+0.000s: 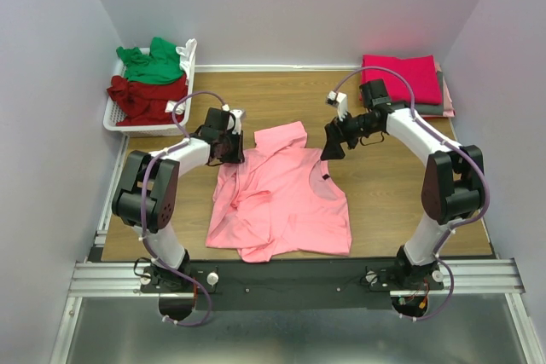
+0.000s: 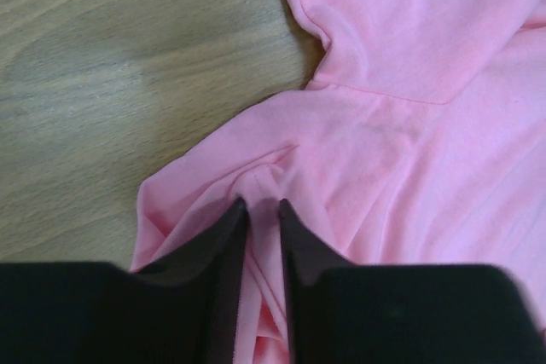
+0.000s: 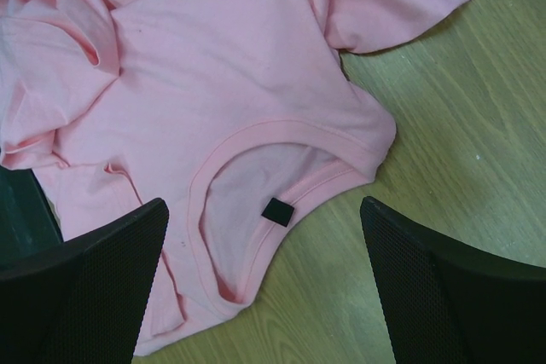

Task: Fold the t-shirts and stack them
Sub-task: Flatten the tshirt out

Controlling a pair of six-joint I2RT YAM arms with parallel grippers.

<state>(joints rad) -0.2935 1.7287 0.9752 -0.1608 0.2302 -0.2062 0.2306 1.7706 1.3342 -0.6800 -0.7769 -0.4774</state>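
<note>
The light pink t-shirt (image 1: 281, 198) lies crumpled in the middle of the table, its neck opening with a dark label (image 3: 278, 210) toward the right. My left gripper (image 1: 228, 158) is at the shirt's back left part, and in the left wrist view it (image 2: 262, 204) is shut on a fold of the pink cloth (image 2: 409, 151). My right gripper (image 1: 333, 146) hovers over the shirt's right side near the collar. In the right wrist view it (image 3: 263, 207) is wide open and empty above the neck opening.
A white slotted basket (image 1: 115, 117) at the back left holds a green shirt (image 1: 153, 61) and a dark red shirt (image 1: 143, 98). A folded magenta shirt (image 1: 401, 76) lies on a grey one (image 1: 439, 101) at the back right. Bare wood lies around the pink shirt.
</note>
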